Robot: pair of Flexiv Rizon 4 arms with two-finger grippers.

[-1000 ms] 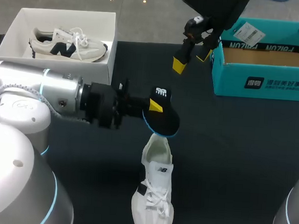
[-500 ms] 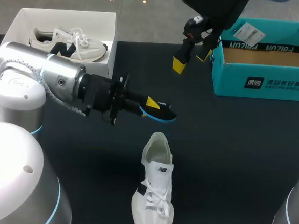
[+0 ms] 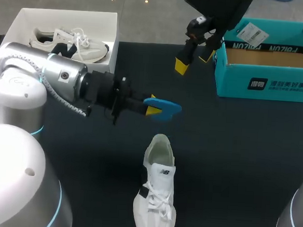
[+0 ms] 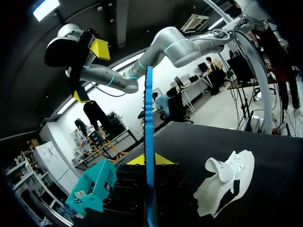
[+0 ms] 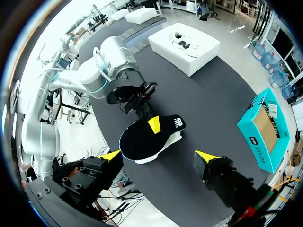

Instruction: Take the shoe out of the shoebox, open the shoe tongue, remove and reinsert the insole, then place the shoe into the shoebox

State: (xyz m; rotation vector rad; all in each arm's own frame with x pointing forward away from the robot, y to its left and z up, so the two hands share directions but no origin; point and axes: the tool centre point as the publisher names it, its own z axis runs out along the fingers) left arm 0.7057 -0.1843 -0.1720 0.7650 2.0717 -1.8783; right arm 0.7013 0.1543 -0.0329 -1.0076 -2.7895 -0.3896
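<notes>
My left gripper (image 3: 151, 110) is shut on a black insole with a blue underside (image 3: 166, 105), holding it in the air over the middle of the table. From the head view the insole shows its blue side nearly edge-on. In the left wrist view the insole (image 4: 149, 137) is a thin blue strip between the left gripper's (image 4: 147, 161) yellow tips. The white shoe (image 3: 157, 193) lies on the table below it, heel toward the insole. My right gripper (image 3: 194, 61) hangs open and empty high over the far side. From the right wrist view the insole's (image 5: 147, 137) black top covers most of the shoe (image 5: 174, 138).
A white shoebox (image 3: 108, 53) at the far left holds a beige and navy shoe (image 3: 68, 44). A teal shoebox (image 3: 265, 85) stands open at the far right, close beside the right gripper. The table is dark.
The left wrist has turned, tipping the insole from black face up to blue side showing. The insole rose a little away from the shoe. The right arm stayed still.
</notes>
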